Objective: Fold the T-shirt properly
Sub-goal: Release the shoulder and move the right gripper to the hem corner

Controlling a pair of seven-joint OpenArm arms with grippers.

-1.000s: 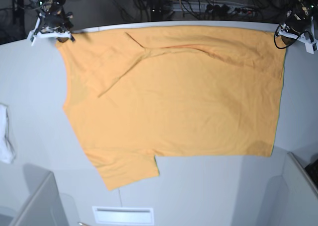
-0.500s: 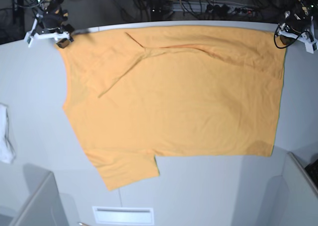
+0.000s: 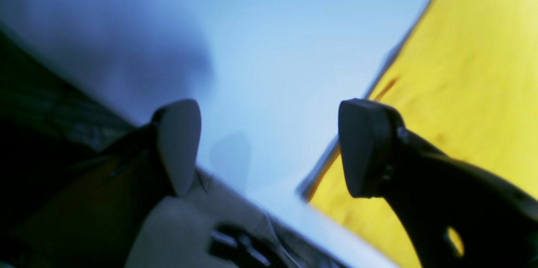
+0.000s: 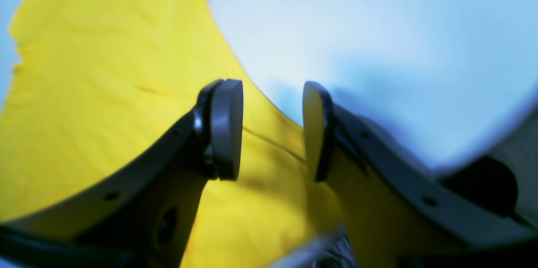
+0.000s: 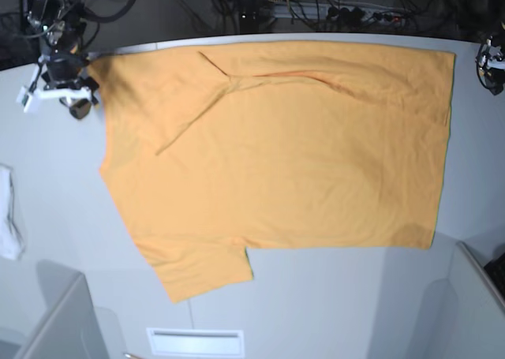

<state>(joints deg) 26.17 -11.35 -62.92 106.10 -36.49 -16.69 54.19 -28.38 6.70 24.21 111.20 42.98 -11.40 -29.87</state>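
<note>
The light-orange T-shirt [image 5: 276, 154] lies spread flat on the grey table [image 5: 331, 304], plain side up, with a diagonal crease near the far edge and one sleeve [image 5: 201, 268] toward the front. My right gripper [image 5: 72, 100] is open and empty, just off the shirt's far-left corner. In the right wrist view it [image 4: 271, 131] hovers over the shirt's edge [image 4: 105, 70]. My left gripper [image 5: 492, 59] is at the view's right edge, beyond the far-right corner. In the left wrist view it [image 3: 269, 146] is open over bare table beside the shirt [image 3: 462, 91].
A small white cloth [image 5: 9, 217] lies at the table's left edge. Grey panels stand at the front left [image 5: 63, 319] and front right [image 5: 473, 296]. A white slotted plate [image 5: 195, 342] sits at the front edge. Cables and equipment [image 5: 316, 12] run behind the table.
Both grippers have drawn away from the shirt's far corners. The right one moved left and toward the front, the left one outward to the right. The shirt stays flat.
</note>
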